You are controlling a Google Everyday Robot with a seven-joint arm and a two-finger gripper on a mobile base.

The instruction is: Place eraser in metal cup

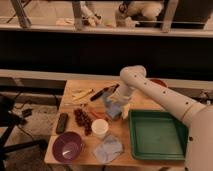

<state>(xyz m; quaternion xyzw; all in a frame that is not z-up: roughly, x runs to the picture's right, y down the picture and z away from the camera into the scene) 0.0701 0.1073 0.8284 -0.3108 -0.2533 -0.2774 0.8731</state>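
Observation:
The white arm reaches from the right over the middle of the wooden table [135, 102]. My gripper [116, 104] hangs at its end, pointing down, right over a bluish-grey shiny thing [112, 112] that looks like the metal cup. The gripper's body covers the cup's top. I cannot pick out the eraser; anything between the fingers is hidden.
A white paper cup [100, 128] stands in front of the metal cup. A purple bowl [67, 146] and a blue-grey cloth [108, 149] lie near the front edge. A green tray [157, 134] fills the right. Dark red grapes [82, 120], a black oblong object [62, 122], yellow pieces [82, 94] and a marker [101, 93] lie left.

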